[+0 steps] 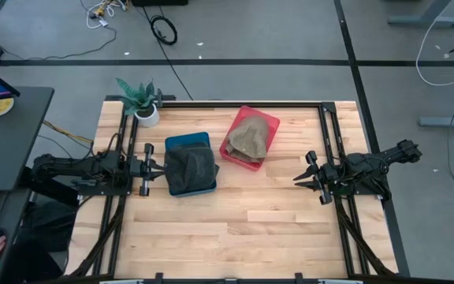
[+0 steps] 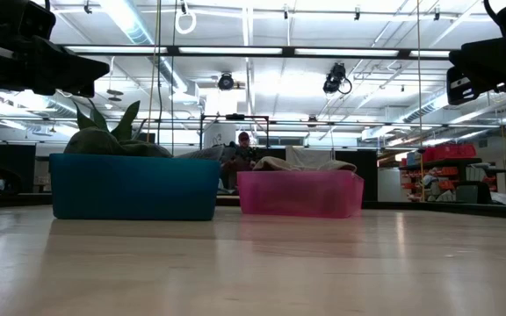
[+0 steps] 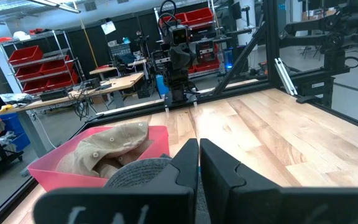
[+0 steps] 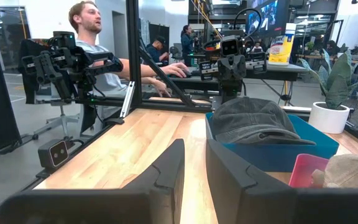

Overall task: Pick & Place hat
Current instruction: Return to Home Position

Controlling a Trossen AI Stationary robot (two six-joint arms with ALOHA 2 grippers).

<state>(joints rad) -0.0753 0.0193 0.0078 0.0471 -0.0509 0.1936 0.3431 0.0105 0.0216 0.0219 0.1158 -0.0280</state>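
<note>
A dark grey hat (image 1: 189, 167) lies in a blue bin (image 1: 190, 142) left of the table's middle; it also shows in the right wrist view (image 4: 260, 121). A tan hat (image 1: 249, 138) lies in a pink bin (image 1: 268, 120) to the right of the blue one, and shows in the left wrist view (image 3: 104, 152). My left gripper (image 1: 162, 168) is shut and held level just left of the blue bin, its fingertips (image 3: 188, 149) above the grey hat's edge. My right gripper (image 1: 301, 168) hangs level at the table's right side, mostly shut and holding nothing (image 4: 194, 146).
A potted plant (image 1: 142, 102) stands at the far left corner. Black frame rails (image 1: 333, 142) run along both table sides. The near half of the wooden table (image 1: 227, 229) is bare. A person (image 4: 95, 43) sits beyond the table's left side.
</note>
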